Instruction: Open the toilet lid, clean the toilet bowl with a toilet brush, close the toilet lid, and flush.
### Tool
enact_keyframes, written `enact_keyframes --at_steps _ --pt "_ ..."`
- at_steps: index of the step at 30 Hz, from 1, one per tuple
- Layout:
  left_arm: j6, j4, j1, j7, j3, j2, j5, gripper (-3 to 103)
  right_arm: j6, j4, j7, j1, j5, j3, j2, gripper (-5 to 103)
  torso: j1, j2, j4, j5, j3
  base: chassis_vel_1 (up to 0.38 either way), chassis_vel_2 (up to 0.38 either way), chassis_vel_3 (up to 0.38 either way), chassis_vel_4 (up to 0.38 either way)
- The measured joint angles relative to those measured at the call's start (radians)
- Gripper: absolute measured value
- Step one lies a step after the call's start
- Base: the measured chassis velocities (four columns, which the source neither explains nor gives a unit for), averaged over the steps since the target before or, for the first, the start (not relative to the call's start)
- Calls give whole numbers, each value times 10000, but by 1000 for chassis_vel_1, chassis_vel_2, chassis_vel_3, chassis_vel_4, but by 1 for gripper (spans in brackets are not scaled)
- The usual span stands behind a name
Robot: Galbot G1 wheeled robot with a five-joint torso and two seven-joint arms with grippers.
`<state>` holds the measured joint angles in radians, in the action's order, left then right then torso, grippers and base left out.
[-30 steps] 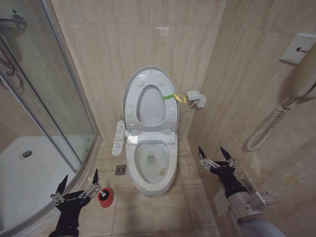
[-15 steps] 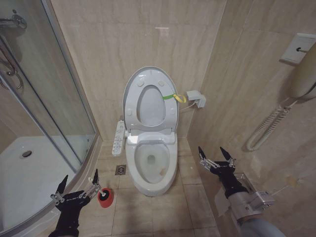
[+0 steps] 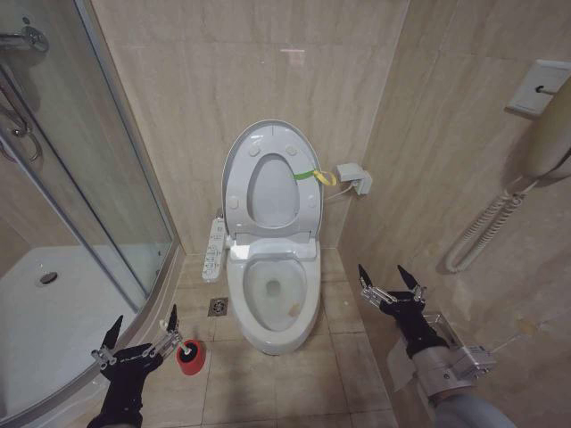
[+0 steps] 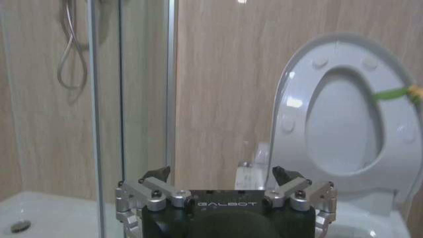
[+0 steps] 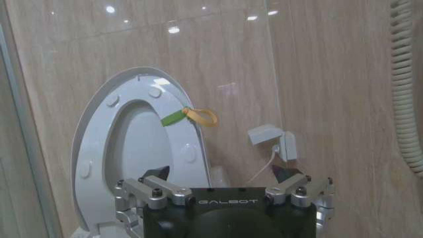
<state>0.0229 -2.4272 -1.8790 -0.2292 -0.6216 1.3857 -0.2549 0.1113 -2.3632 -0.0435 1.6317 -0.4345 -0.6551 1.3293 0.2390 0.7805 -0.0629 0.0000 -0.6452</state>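
Two grippers low, fingers spread, holding nothing: my left gripper just beside red holder, brush head seemingly inside; right gripper beside toilet bowl; toilet lid up

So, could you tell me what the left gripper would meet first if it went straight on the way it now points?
Probably the wall beside the raised toilet lid. The left gripper, open, points between the shower glass and the lid, though depth is unclear.

White toilet lid and white toilet bowl. Green and yellow tag on the lid's edge. Red brush holder. Beige, faintly veined wall tiles. Black grippers, silver fingers.
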Motion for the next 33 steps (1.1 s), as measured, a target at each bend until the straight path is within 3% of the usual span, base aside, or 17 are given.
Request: enact_keyframes --at_steps 13,22,26,30,33 --pt "1629 3579 3474 1335 -2276 -1413 -2756 100 0 0 0 0 0 0 0 100 1 -1 -5 -3 -1 0 0 0 0" --pt "1719 3768 3631 1414 -2368 -1478 -2908 100 0 0 0 0 -1 0 -1 100 1 -1 1 -2 0 0 0 0 0" --pt "1535 3569 3433 1458 -2442 -1508 -2916 100 0 -1 0 0 0 0 -1 100 2 -1 -5 -5 -1 0 0 0 0" --pt "355 2125 2144 1614 -2710 -1610 -2642 100 0 -1 1 0 -1 0 -1 100 0 -1 1 1 0 0 0 0 0" --pt "-111 1471 1548 1677 -2815 -1652 -2536 100 0 -1 -4 0 0 0 -1 100 0 1 4 8 1 0 0 0 0"
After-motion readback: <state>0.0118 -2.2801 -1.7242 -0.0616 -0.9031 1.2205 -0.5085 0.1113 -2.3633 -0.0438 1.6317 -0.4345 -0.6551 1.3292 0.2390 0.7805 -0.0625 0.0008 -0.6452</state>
